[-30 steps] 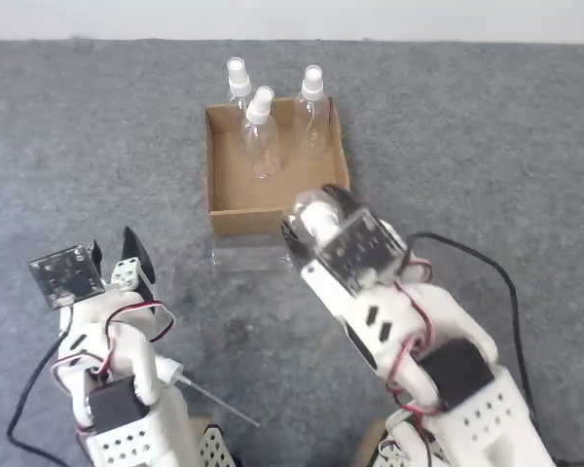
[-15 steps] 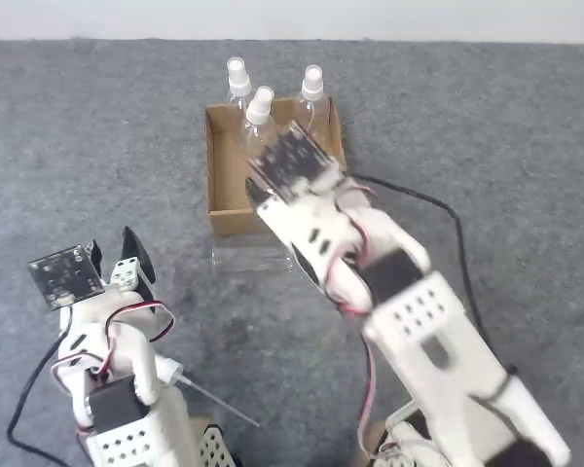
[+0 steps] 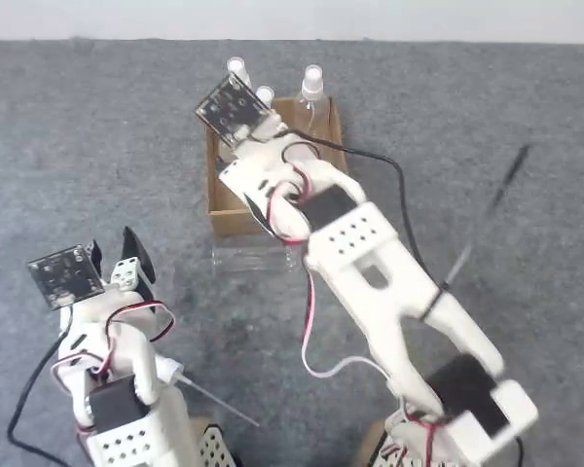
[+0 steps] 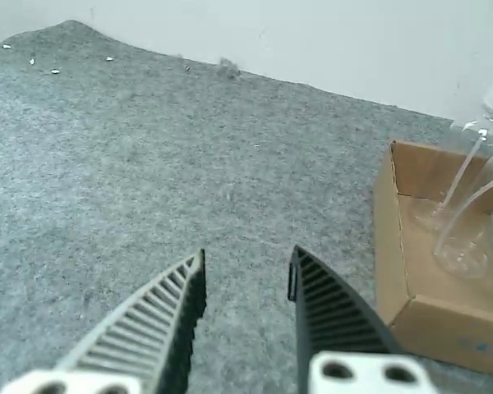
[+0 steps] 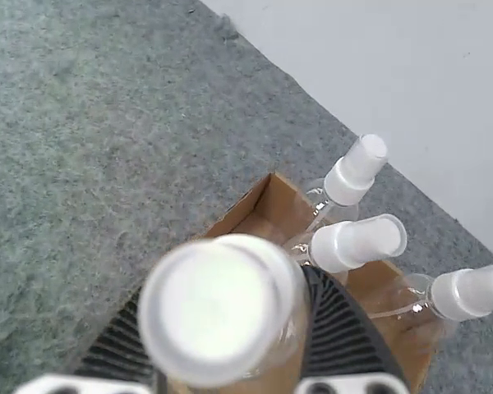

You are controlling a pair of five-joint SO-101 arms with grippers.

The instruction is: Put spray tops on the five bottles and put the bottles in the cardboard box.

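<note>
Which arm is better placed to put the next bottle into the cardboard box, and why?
Right. Its tool grips a capped bottle over the cardboard box; the left tool is open over carpet, apart from the box.

High view: the right arm (image 3: 370,263) covers most of the cardboard box (image 3: 236,222); of the three bottles (image 3: 312,97) there we see little beyond the spray tops (image 3: 237,66). Right wrist view: the capped bottle (image 5: 218,304) in the right gripper (image 5: 230,328) is blurred and hides its own body and the fingertips. Left wrist view: the frame edge cuts off the box and bottles.
</note>
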